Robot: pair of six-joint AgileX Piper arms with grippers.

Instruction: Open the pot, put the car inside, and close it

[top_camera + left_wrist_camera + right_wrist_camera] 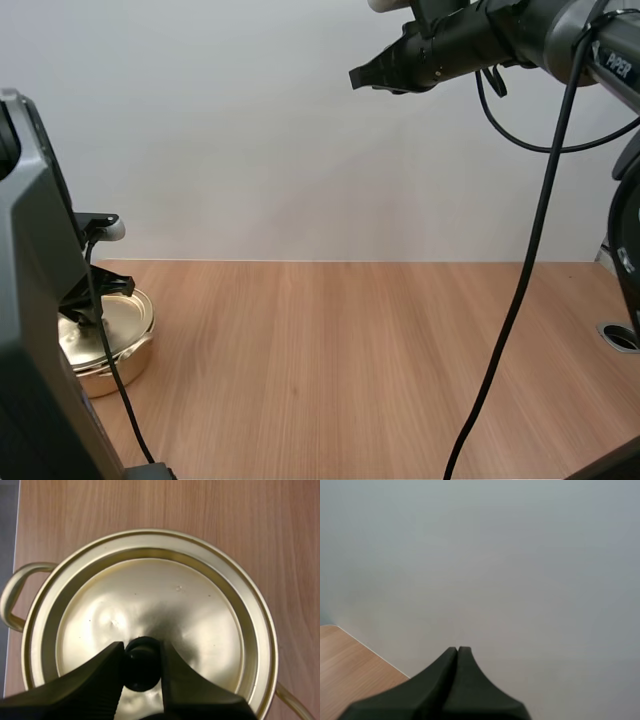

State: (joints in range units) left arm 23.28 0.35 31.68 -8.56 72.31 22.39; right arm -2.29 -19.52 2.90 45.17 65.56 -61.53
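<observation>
High view: a gold pot (125, 352) sits at 8 o'clock on the table (350, 370), with the left gripper (88, 310) on its lid (132, 315). The right gripper (365, 77) hangs high at 1 o'clock. Left wrist view: the fingers pinch the lid's black knob (142, 664). Right wrist view: the fingers are pressed together, empty.

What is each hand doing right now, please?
Left hand: closed on the pot lid's black knob.
Right hand: closed, holding nothing.
</observation>
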